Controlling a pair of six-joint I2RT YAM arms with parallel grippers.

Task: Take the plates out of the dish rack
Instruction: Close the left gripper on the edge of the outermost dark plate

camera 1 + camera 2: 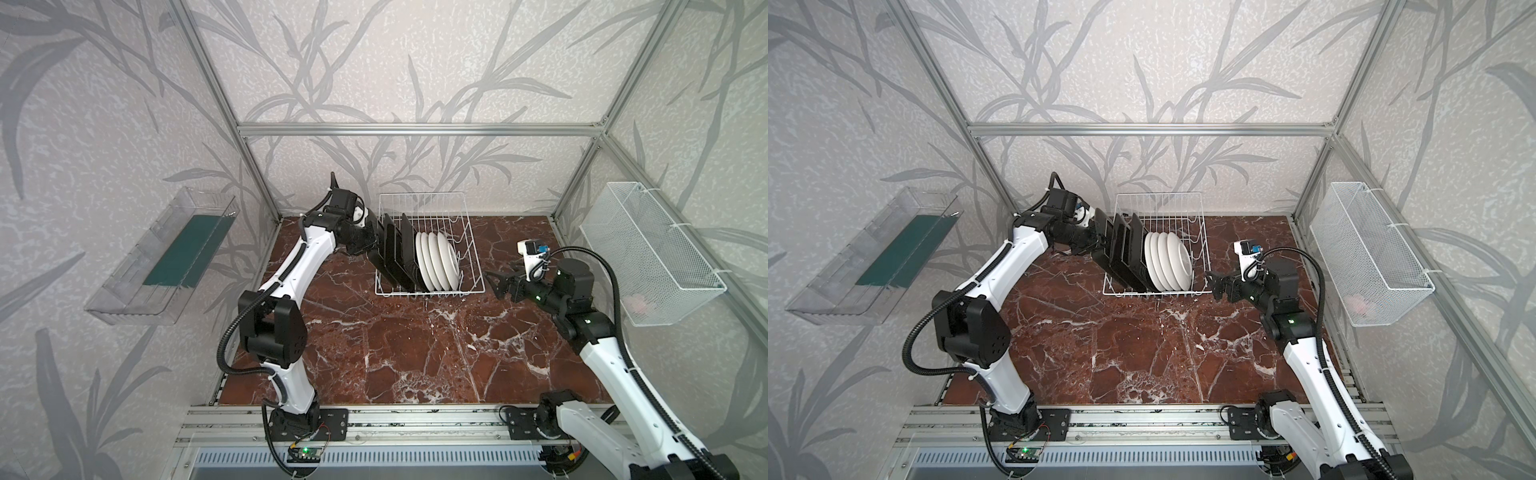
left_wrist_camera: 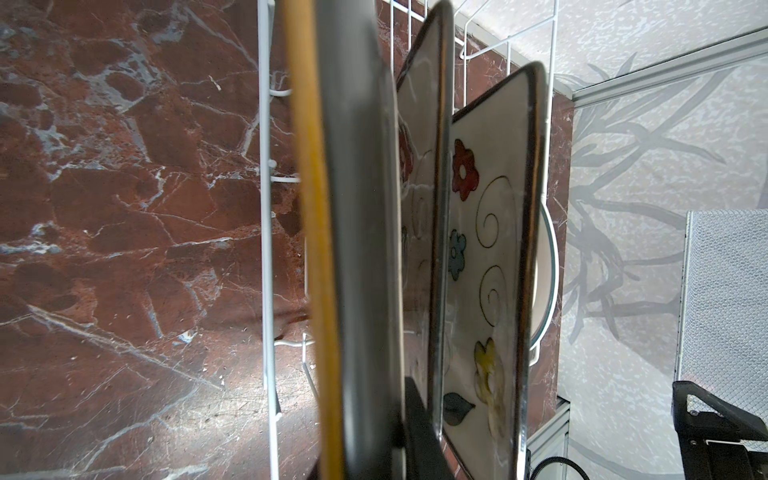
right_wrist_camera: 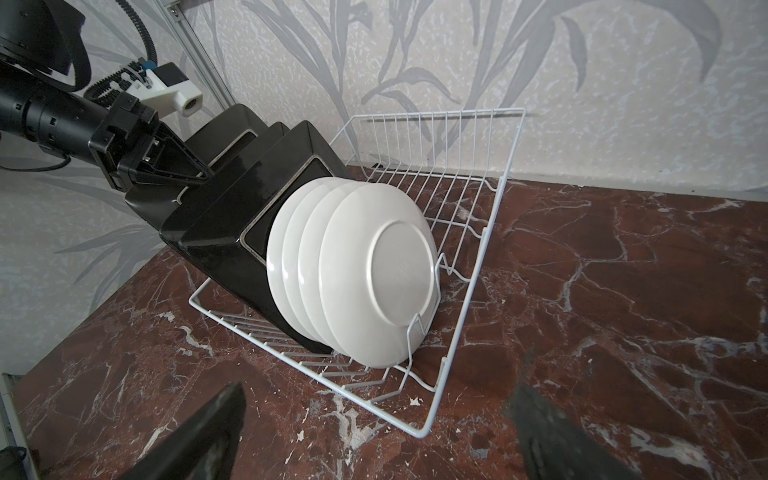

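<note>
Three square plates (image 1: pixel 395 253) and four round white plates (image 1: pixel 436 262) stand on edge in the dish rack (image 1: pixel 419 205), towards the back of the bench (image 1: pixel 374 353). The left claw (image 3: pixel 195 166) is clamped on the rim of the outermost square plate (image 3: pixel 216 129). The right claw (image 1: pixel 495 286) hangs spread wide and empty, just beside the rack's near right corner.

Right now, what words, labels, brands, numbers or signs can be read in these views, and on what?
No text can be read anywhere.
Faint mark on the back of the frontmost round white plate: too blurred to read.
Print on the circuit board at the front rail: too small.
The square plates: only flowers and swirls, no words.
</note>
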